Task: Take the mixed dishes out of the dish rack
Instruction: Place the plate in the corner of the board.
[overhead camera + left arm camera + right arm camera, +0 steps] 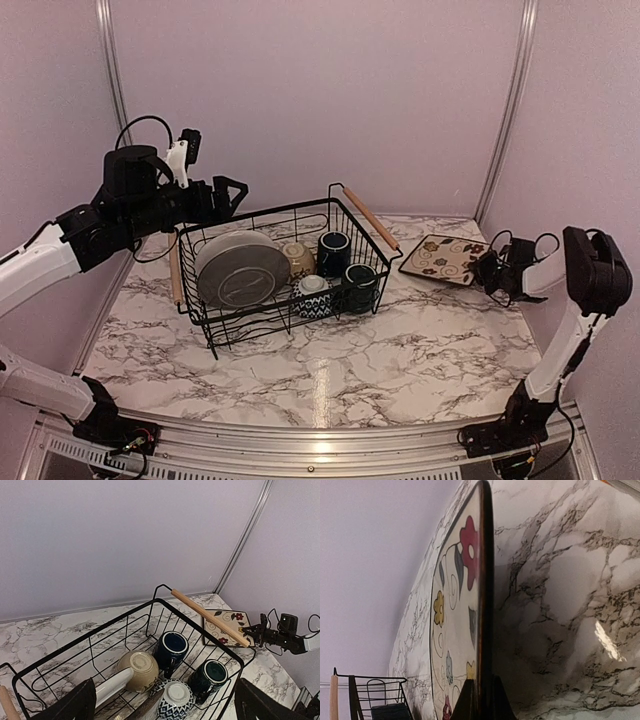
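1. My right gripper (482,702) is clamped on the right rim of the square flowered plate (445,258), fingers together on its dark edge.
2. That plate is outside the dish rack (262,322), to its right and apart from it, low at the marble table (400,370). I cannot tell whether it rests on the top.
3. My left gripper (232,193) hangs above the rack's far left corner with its fingers spread wide and nothing between them.
4. In the rack's left half a large round grey plate (240,268) leans on edge.
5. In its right half are a cream bowl (140,667), a blue-and-white patterned bowl (175,697) and two dark mugs (170,647), (210,676), packed close together.
6. Wooden handles run along the rack's right (370,217) and left (176,275) ends.
7. In front of the rack the tabletop is open; walls stand close behind the rack and beside the flowered plate.
8. The flowered plate's face shows red and yellow flowers with curling stems.
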Controlling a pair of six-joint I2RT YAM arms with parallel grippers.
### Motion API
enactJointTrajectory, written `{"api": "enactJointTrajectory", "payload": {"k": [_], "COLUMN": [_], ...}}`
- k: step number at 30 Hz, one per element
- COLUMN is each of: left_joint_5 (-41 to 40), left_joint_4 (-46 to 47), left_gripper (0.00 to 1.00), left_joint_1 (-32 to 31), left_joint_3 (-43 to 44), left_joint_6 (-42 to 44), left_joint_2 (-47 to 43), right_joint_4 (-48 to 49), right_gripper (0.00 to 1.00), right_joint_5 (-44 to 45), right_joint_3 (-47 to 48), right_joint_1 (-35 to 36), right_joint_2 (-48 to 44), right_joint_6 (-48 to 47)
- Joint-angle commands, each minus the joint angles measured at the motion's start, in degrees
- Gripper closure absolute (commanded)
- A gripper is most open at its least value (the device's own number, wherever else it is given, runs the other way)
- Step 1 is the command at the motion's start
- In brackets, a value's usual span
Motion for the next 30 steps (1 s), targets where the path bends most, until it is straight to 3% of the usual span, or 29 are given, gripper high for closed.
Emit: {"api": "enactJointTrajectory", "payload": {"k": [1, 5, 10, 14, 21, 30], "left_joint_5": [0.9, 0.1, -1.1, -3.7, -4.7, -4.4], "left_joint_4": [2.3, 1.1, -1.2, -6.0, -8.2, -14.8], "left_gripper": [0.01, 0.01, 0.01, 0.01, 0.01, 0.06], "left_joint_1": [0.3, 0.3, 0.3, 0.4, 0.7, 0.8], "left_joint_3": [-1.3, -1.3, -0.6, 1.7, 2.5, 6.7], "left_joint_6": [-2.2, -2.0, -1.6, -0.8, 0.2, 4.9], "left_joint_2": [-0.5, -1.1, -0.2, 2.6, 5.2, 9.7], "right_joint_4": [17.5, 18.1, 17.9, 5.6, -11.6, -31.2], "right_gripper": [1.00, 1.00, 0.92, 0.73, 0.26, 0.05], "right_joint_5": [0.3, 1.1, 0.8, 3.2, 8.2, 21.6], "right_joint_3": [6.7, 8.5, 10.2, 13.1, 14.8, 14.2], "right_joint_1": [0.9, 1.0, 1.0, 1.1, 1.5, 3.3], "right_joint_2": [3.7, 8.6, 12.9, 12.1, 8.0, -3.2], "right_joint_6": [4.4, 5.0, 4.9, -1.3, -11.4, -24.5]}}
